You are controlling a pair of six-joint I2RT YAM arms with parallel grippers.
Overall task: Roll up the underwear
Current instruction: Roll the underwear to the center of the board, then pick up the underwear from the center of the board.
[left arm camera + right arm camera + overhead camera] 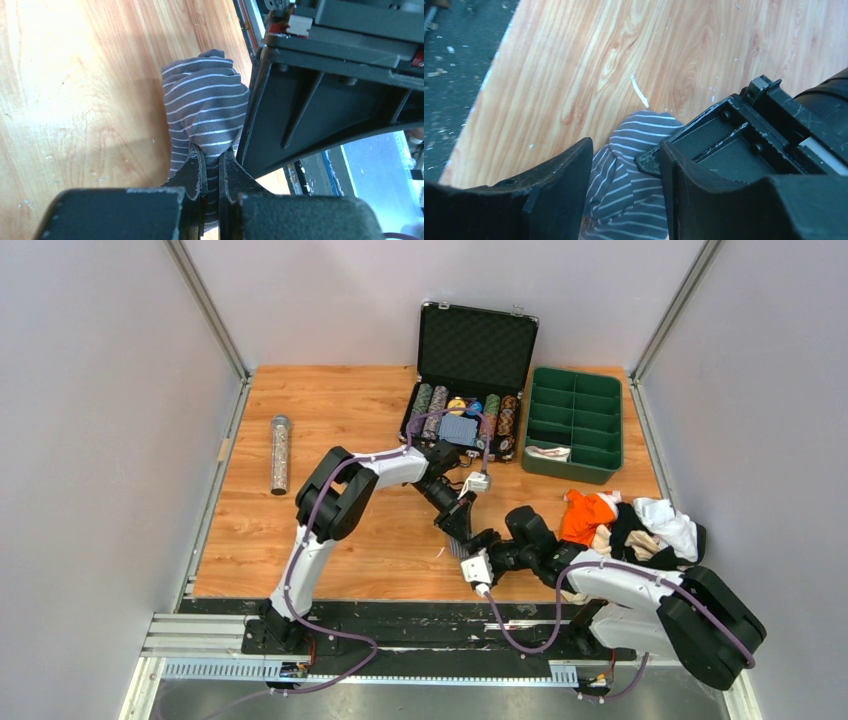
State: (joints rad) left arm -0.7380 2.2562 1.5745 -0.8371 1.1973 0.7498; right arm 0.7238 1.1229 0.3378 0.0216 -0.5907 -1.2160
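Pinches the striped underwear (pixel 205 105) tight in the left gripper (pixel 212 155), low on the table (pixel 330 420), so the bundle cannot come loose. Sets the right gripper (pixel 624 160) spread around it, likely to help roll. Beside the right arm, other underwear (pixel 640 525) in a pile.

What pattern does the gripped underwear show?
Grey underwear with thin white stripes; left wrist view shows it best.

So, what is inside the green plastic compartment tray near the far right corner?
In the green tray, one pale rolled cloth lies in the near-left compartment. The other compartments look bare, though the dividers hide parts of their floors.
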